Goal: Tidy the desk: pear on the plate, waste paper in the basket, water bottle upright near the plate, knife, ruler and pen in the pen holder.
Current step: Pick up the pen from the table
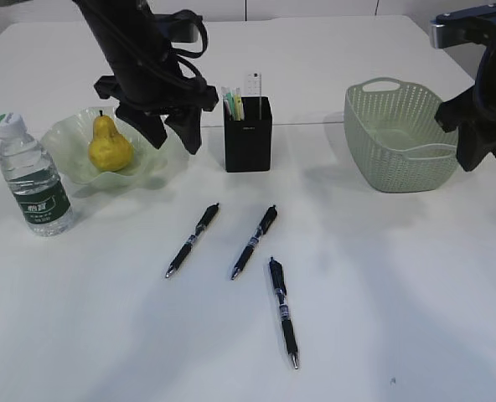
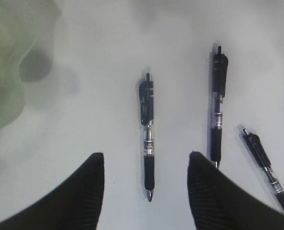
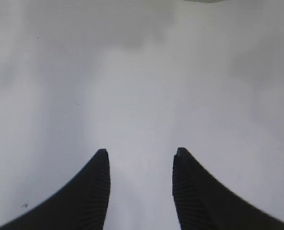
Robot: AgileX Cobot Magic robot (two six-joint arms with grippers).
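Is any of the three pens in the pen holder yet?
No, all three pens lie flat on the desk in front of the pen holder, which holds only other items.

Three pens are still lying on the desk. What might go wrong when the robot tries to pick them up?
1. The pens lie flat on the desk, so the left hand may slip off the left pen.
2. The middle pen and right pen lie close, so one may get nudged.
3. The pen holder is narrow and already holds items; a dropped pen may miss.
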